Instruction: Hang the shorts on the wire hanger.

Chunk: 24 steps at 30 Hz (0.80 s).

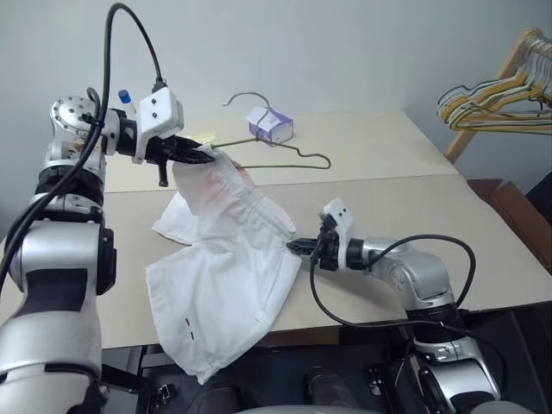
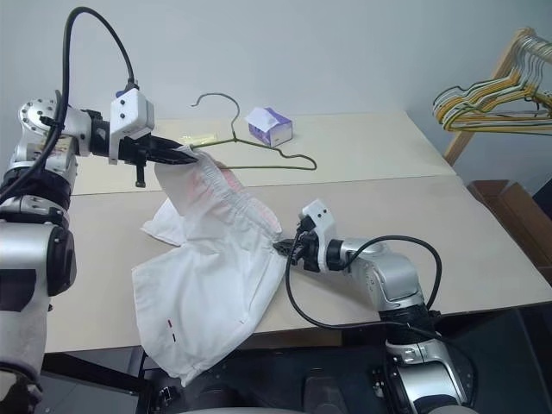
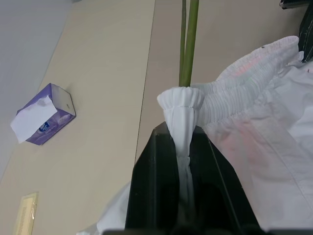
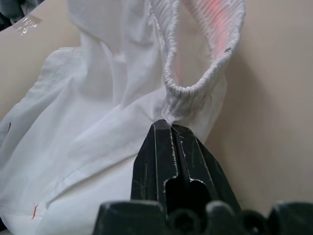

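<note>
Left eye view: the left gripper (image 1: 210,156) is clamping the waistband of the white shorts (image 1: 226,285) above the table (image 1: 483,241), just beside the wire hanger (image 1: 293,153), while the right gripper (image 1: 295,247), jaws together, is pinching the waistband's other end, the cloth draping over the table edge.

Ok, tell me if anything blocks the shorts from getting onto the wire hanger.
Nothing visible does. The shorts hang by their waistband between the left gripper and right gripper, and the wire hanger is held up off the table, one end inside the waistband at the left gripper. The tissue box sits behind it, out of the way.
</note>
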Motion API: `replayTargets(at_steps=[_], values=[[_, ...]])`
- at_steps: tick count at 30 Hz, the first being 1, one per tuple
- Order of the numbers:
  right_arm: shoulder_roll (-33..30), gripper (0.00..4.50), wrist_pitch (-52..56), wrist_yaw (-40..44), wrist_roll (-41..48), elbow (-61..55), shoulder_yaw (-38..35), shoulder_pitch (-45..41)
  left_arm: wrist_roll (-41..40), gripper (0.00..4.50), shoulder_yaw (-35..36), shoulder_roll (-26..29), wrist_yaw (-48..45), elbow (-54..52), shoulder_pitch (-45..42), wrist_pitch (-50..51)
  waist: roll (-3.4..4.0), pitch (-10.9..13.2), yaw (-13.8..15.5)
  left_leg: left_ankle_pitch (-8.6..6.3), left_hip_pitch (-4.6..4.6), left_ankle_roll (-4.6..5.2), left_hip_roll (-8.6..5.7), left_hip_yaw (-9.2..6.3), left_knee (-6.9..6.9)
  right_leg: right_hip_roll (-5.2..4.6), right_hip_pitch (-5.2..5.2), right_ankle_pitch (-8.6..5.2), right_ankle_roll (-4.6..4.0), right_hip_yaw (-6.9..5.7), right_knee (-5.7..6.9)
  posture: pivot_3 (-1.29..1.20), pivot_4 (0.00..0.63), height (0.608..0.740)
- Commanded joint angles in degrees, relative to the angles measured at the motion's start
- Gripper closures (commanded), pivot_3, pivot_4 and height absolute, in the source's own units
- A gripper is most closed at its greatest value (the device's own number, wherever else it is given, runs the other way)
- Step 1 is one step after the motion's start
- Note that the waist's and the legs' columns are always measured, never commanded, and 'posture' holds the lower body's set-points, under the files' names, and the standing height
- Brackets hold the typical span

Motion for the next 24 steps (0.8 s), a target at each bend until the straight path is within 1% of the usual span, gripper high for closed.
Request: replayTargets(at_steps=[1,4,9,14,16,19,24], values=[[-1.1,4.48,-2.2,-0.5,-0.3,-0.3,-0.9,-1.4,-1.5,4.50,2.0,1.0,-0.8,-1.8,-1.0,-0.5,0.00,0.0,0.0,0.00,0.00,0.00,0.00,0.00,0.00,0.00,0.00,0.00,0.00,0.00,0.00,-0.05,0.000,0.740],[-2.1,4.48,-3.7,-0.9,-1.1,0.3,-1.2,-1.5,-3.8,4.50,3.5,1.2,-5.0,-2.2,-0.7,0.6,0.00,0.0,0.0,0.00,0.01,0.00,0.00,0.00,0.00,0.00,0.00,0.00,0.00,0.00,0.01,-0.06,0.000,0.740],[-5.5,4.48,-4.4,-1.1,-0.2,1.7,-5.3,-4.0,-12.1,4.50,-2.1,4.3,-7.3,-7.4,2.6,3.7,0.00,0.0,-0.2,0.00,0.00,0.00,0.00,0.01,0.00,0.00,-0.02,0.00,0.00,0.04,0.02,-0.06,0.000,0.740],[-9.6,4.48,-4.7,-0.7,0.1,6.1,-8.7,-6.7,-18.2,4.50,-7.2,6.6,-7.3,-11.5,5.6,5.4,0.00,0.0,0.1,0.00,0.03,0.00,0.01,0.00,0.00,0.00,0.01,0.00,0.00,0.03,0.01,-0.06,0.000,0.740],[-11.2,4.48,-5.6,-0.5,-0.5,7.2,-9.0,-6.9,-20.5,4.50,-8.7,7.4,-7.3,-12.9,6.3,6.4,0.00,0.0,0.1,0.00,0.01,0.00,0.01,-0.02,0.00,0.00,0.02,0.00,0.01,0.02,0.00,-0.06,0.000,0.740],[-12.6,4.48,-7.2,-0.6,-1.3,8.9,-9.3,-7.2,-22.3,4.50,-10.2,8.1,-7.3,-13.6,6.6,6.9,0.00,0.0,0.1,0.00,-0.01,0.00,0.00,-0.01,0.00,0.00,0.00,0.00,0.00,0.03,-0.01,-0.06,0.000,0.740],[-13.7,4.48,-8.1,-0.8,-0.9,10.0,-10.0,-7.7,-23.0,4.50,-11.9,8.5,-7.3,-13.0,6.7,6.7,0.00,0.0,-0.1,0.00,0.02,0.01,0.00,0.01,0.00,0.01,0.00,0.00,0.00,0.05,0.00,-0.07,0.000,0.740]])
